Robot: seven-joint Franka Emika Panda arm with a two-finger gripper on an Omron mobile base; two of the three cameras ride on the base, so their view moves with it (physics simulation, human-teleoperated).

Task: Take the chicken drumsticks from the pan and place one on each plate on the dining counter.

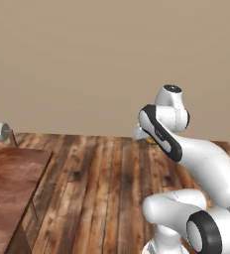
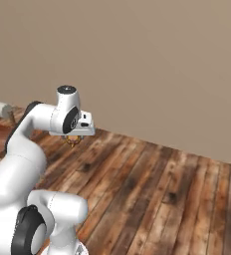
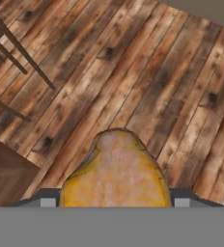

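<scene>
The gripper (image 2: 73,141) is clamping a yellow-tan drumstick (image 3: 116,173) between its jaws, spread fairly wide around it, hanging over the plank floor (image 3: 147,87). Off to its left, the reddish-brown counter (image 1: 8,183) is sitting lower down, with dark stool legs (image 3: 15,48) just past it.

Drumstick (image 3: 116,171) running off hand view's bottom edge, lower end hidden; barely peeking out behind arm in left base view, too small to judge. Fingertips showing on either side of it. Dining counter (image 1: 10,183) cut off at left edge.
</scene>
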